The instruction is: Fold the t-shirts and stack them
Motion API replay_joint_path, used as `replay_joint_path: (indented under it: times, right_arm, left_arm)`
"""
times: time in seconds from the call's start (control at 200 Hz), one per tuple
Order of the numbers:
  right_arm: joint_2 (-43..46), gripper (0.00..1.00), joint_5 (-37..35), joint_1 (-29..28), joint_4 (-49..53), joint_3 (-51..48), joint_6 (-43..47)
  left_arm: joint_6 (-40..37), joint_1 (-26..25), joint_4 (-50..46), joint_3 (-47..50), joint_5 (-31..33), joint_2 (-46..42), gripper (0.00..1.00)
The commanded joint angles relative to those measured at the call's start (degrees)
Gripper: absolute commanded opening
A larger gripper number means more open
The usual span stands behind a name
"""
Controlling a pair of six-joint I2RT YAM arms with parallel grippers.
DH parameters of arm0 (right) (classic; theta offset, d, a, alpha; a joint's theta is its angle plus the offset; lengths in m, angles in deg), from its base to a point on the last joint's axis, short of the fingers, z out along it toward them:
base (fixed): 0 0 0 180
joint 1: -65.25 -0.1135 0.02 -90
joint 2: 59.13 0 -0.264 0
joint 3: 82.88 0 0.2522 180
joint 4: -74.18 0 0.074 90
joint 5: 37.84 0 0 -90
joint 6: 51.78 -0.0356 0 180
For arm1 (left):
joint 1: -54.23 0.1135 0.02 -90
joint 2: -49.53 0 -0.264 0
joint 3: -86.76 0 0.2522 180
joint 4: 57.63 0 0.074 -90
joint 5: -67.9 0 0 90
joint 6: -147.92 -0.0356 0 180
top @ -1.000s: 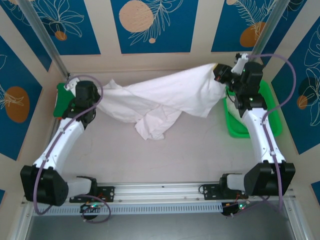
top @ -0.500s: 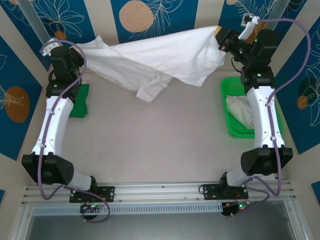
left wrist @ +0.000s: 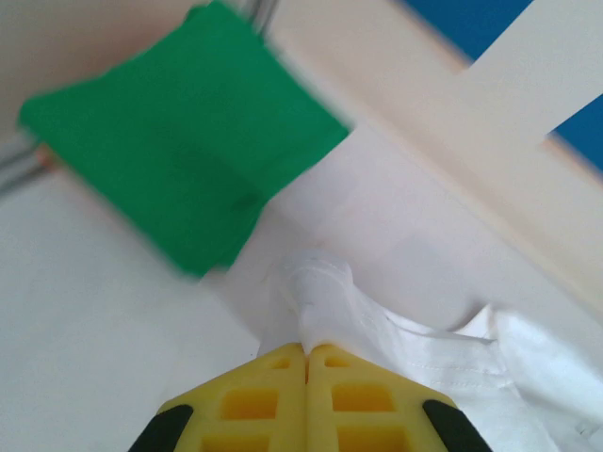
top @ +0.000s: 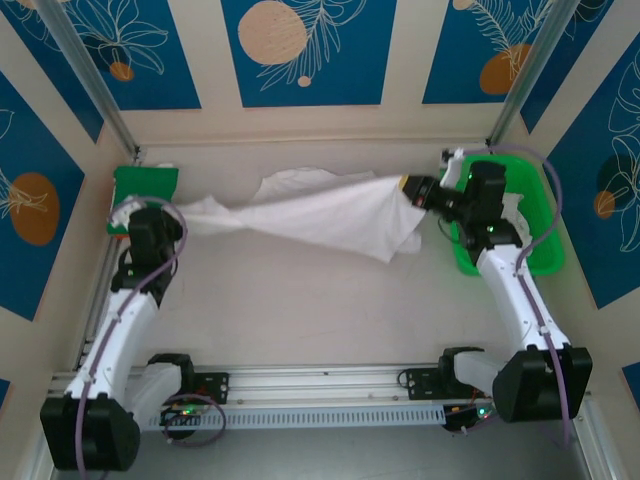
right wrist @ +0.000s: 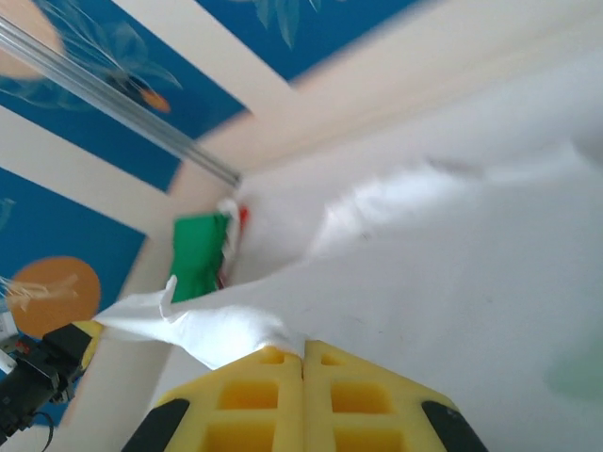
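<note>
Tabletop (top: 300, 310): t-shirt (top: 335, 215) stretched between both jaws

Left arm (top: 125, 310) and right arm (top: 515, 290): white link shells joined by black joint housings. A lilac cable (top: 184, 238) loops alongside each arm. Left gripper (left wrist: 306, 350) and right gripper (right wrist: 302, 348): yellow moulded fingers (left wrist: 250, 403) with rectangular recesses and black corner pieces. Black bases bolt to a silver rail (top: 320, 378).

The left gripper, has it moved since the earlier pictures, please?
Yes. The left gripper, shut on the t-shirt, has come back from the far wall to the near edge of the green pad.
</note>
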Motion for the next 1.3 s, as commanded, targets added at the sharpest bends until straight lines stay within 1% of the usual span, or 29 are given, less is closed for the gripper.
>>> replay_joint_path:
  times: [0.0,0.075,0.14,0.18,0.21,0.31,0.335,0.38,0.45,0.535,0.605,0.7,0.795,0.865,0.92,0.96,1.06,1.135,1.24,1.295]
  right_arm:
    - [4.08,0.0,-2.03,-0.64,2.86,-7.65,-1.37]
    - [4.87,0.0,-3.5,-0.81,2.33,-12.79,-2.79]
    - [4.46,0.0,-5.25,-0.97,2.49,-15.17,-2.94]
    - [3.98,0.06,-6.34,-0.99,2.62,-15.79,-2.58]
    - [3.55,0.15,-7.13,-0.99,2.94,-15.9,-2.06]
    - [2.44,0.61,-11.56,-1.08,6.65,-13.9,0.09]
    - [2.38,0.7,-12.8,-1.12,7.87,-13.23,0.73]
    - [2.46,0.79,-15.25,-1.46,9.75,-12.14,1.92]
    - [2.59,0.82,-18.21,-2.4,11.2,-10.7,3.31]
    - [2.51,0.82,-19.43,-3.82,11.33,-9.44,4.08]
    - [2.09,0.82,-19.95,-5.36,11.02,-8.79,3.85]
    - [1.63,0.82,-20.85,-7.51,10.06,-8.76,3.02]
    - [0.99,0.81,-21.46,-9.32,8.82,-9.15,2.1]
    - [0.43,0.81,-21.82,-10.27,7.94,-9.58,1.55]
    - [-0.06,0.81,-21.86,-10.93,7.23,-9.78,1.15]
    - [-0.43,0.81,-21.79,-11.27,6.82,-9.86,1.0]
    - [-1.3,0.81,-21.52,-12.02,6.52,-9.54,0.92]
    - [-2.08,0.81,-21.51,-12.45,6.58,-8.99,0.76]
    - [-4.83,0.81,-21.47,-13.56,7.37,-7.14,1.09]
    - [-7.27,0.81,-21.97,-15.07,7.12,-5.75,1.81]
  left_arm:
    - [7.41,0.77,-5.95,7.15,0.87,-5.67,0.16]
    - [9.58,0.77,-8.73,10.9,0.75,-8.88,0.39]
    - [6.96,0.64,-8.83,12.3,-0.69,-10.66,0.58]
    - [4.87,0.52,-9.66,11.85,-1.07,-11.11,0.68]
    - [3.86,0.36,-10.87,10.98,-0.68,-11.0,0.74]
    - [1.92,-0.1,-14.42,7.21,-0.12,-8.76,0.96]
    - [1.88,-0.26,-14.87,6.29,-0.34,-7.55,1.0]
    - [1.58,-0.66,-15.33,4.65,-1.59,-4.8,1.0]
    - [1.98,-2.02,-16.35,1.61,-3.43,0.72,1.0]
    - [4.4,-5.29,-17.75,-2.24,-4.11,8.13,1.0]
    - [9.75,-7.65,-20.03,-5.48,-4.9,13.74,1.0]
    - [16.94,-12.09,-23.58,-10.49,-5.69,21.03,0.98]
    - [21.47,-16.62,-26.82,-15.14,-4.9,27.32,0.95]
    - [23.13,-18.2,-25.87,-17.11,-5.97,31.28,0.92]
    - [23.81,-18.34,-24.12,-18.24,-7.23,34.01,0.89]
    - [24.18,-18.32,-23.56,-19.19,-7.16,36.02,0.86]
    - [24.59,-18.3,-24.4,-21.84,-5.71,39.63,0.74]
    - [25.11,-18.23,-24.31,-22.2,-5.51,40.92,0.65]
    - [26.12,-18.25,-22.98,-20.93,-6.97,41.7,0.54]
    - [27.04,-18.22,-21.63,-19.22,-7.97,41.55,0.44]
